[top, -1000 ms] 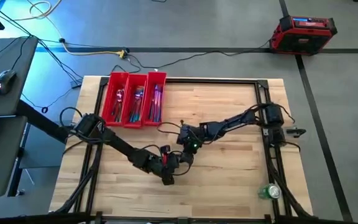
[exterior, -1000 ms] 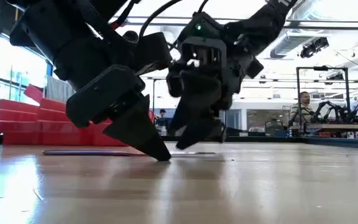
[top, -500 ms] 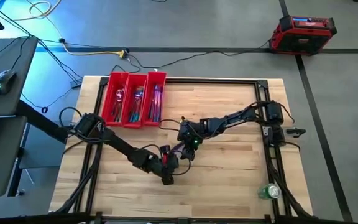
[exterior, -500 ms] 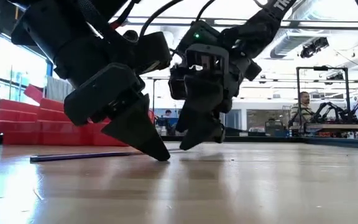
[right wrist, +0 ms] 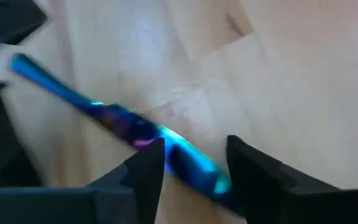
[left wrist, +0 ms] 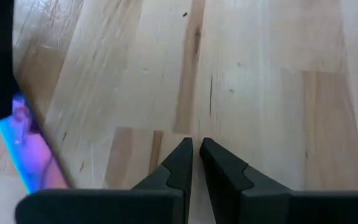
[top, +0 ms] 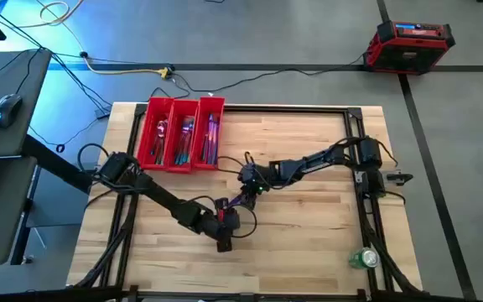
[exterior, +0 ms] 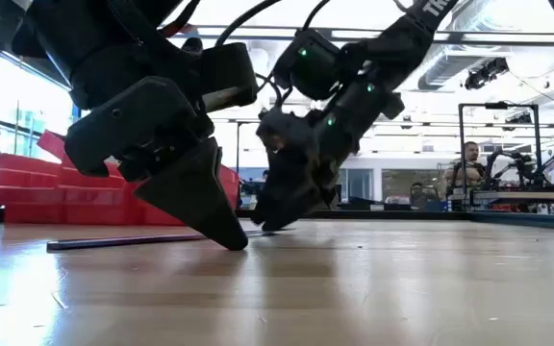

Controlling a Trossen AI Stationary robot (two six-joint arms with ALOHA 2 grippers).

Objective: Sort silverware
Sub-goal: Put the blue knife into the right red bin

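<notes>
One utensil (right wrist: 129, 127) on counter (top: 309, 235) btwn spread right hand (right wrist: 191, 165) fingers; pinch mid-handle. Left hand (left wrist: 194, 165) pressed together, empty.

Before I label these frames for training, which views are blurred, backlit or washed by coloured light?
Right wrist view: the iridescent utensil between the right hand fingers is smeared and soft. Left wrist view: the shut left hand and wood grain are sharp, but the utensil at the edge is blurred. Low view: bright windows behind leave both arms as dark silhouettes. High view: blue light spills over the floor at upper left.
</notes>
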